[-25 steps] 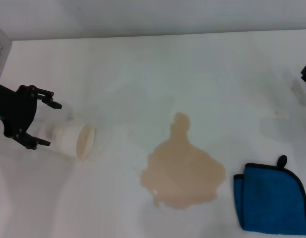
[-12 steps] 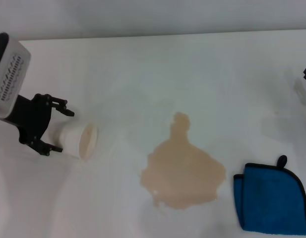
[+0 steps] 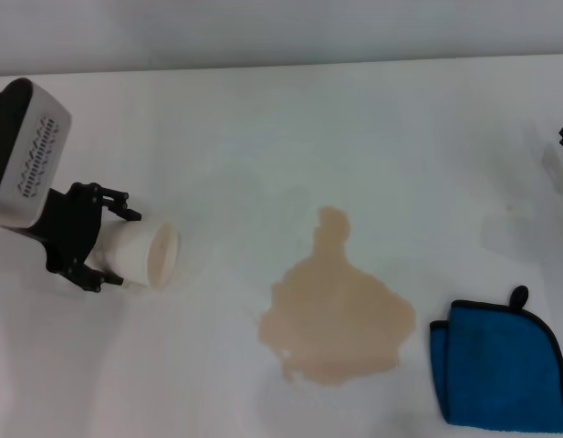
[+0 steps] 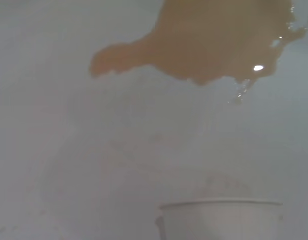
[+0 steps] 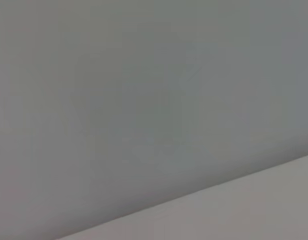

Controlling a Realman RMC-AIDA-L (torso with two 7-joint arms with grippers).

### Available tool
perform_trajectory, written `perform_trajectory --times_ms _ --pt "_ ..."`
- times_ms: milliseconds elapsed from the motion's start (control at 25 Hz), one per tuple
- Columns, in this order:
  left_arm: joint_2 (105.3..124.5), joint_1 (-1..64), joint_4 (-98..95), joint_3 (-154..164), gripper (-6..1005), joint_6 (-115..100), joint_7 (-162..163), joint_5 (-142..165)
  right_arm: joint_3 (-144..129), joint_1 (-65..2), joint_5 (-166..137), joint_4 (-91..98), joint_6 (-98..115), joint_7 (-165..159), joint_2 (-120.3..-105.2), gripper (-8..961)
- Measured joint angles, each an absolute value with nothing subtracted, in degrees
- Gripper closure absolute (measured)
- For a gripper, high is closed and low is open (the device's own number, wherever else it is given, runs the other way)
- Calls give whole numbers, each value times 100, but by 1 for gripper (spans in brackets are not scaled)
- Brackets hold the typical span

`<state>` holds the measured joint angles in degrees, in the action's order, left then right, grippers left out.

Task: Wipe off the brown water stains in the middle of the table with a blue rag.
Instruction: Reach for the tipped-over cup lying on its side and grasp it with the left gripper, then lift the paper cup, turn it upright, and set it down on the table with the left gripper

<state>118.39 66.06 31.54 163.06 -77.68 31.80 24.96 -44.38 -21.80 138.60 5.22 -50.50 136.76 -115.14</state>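
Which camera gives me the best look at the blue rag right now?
The head view: the blue rag lies folded on the table, beside the brown water stains on the robot's right, its lower corner cut off. The left wrist view shows only stain and paper cup; the right wrist view shows no rag.

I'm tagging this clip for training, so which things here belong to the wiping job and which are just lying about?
Belongs to the job:
brown water stains
blue rag
table
paper cup, tipped on its side, with the left pincer around it

Just lying about:
nothing
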Motion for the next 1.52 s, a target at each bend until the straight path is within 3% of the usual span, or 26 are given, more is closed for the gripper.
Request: perform_trajectory --times_ms 520,960,1000,1160,1320,1520 --pt "11837 6529 3074 16305 258 -7737 3234 2197 -4439 -2180 13860 528 -5049 13676 -11514 160" --pt "11655 6269 3566 16304 313 -8492 3412 443 -4438 -2179 13860 597 -5044 13676 -11513 160" --pt "11616 5931 3587 16303 317 -8663 3385 -498 -4439 -2179 13860 603 -5044 13676 -11514 160" --pt "11619 5571 3528 16303 335 -8764 3358 -1372 -4438 -2180 13860 656 -5044 13676 -11507 160" --pt "11790 4690 3087 16298 333 -8669 3082 -3088 -4438 -2179 13843 674 -5044 13677 -11504 160" --pt "11836 3762 2142 16295 335 -8605 2633 -4596 -4439 -2180 13819 686 -5045 13751 -11505 160"
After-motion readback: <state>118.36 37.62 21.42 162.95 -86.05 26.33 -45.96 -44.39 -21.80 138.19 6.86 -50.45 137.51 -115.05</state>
